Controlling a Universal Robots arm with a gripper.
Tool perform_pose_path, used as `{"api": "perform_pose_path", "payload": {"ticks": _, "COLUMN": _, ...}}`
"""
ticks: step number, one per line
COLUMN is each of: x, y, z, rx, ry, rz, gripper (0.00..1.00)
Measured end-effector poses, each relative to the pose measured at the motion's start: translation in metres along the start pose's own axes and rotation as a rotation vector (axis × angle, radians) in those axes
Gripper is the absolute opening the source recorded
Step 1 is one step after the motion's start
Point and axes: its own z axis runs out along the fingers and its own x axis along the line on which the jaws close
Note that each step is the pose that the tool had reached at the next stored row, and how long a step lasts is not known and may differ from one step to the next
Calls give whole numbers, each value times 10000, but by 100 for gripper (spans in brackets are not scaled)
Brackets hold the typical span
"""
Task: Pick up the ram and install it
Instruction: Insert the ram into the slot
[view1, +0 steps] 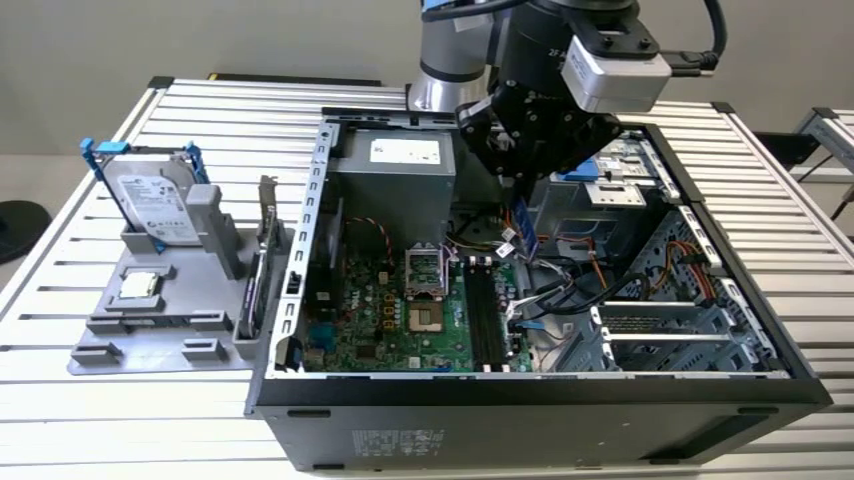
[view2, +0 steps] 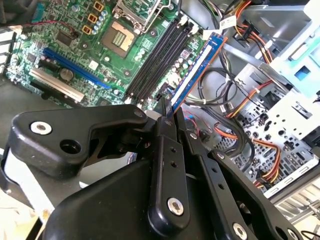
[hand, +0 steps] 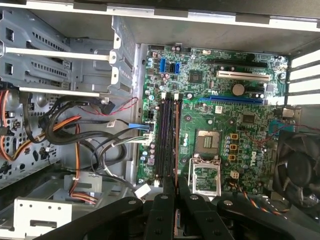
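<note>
Slatted metal surface (view1: 801, 200) carries an open PC case (view1: 534, 400). Gripper (view2: 167, 117) clamped on one end of the ram (view2: 195, 75), held on edge over the motherboard (view2: 100, 45), near the memory slots (view2: 155, 60), not seated. Ram looks light, stiff, thin, fragile; best held by its edges, clear of the contacts.
</note>
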Motion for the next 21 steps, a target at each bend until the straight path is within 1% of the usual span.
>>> {"api": "perform_pose_path", "payload": {"ticks": 21, "x": 0, "y": 0, "z": 60, "rx": -1, "ry": 0, "rz": 0, "gripper": 0}}
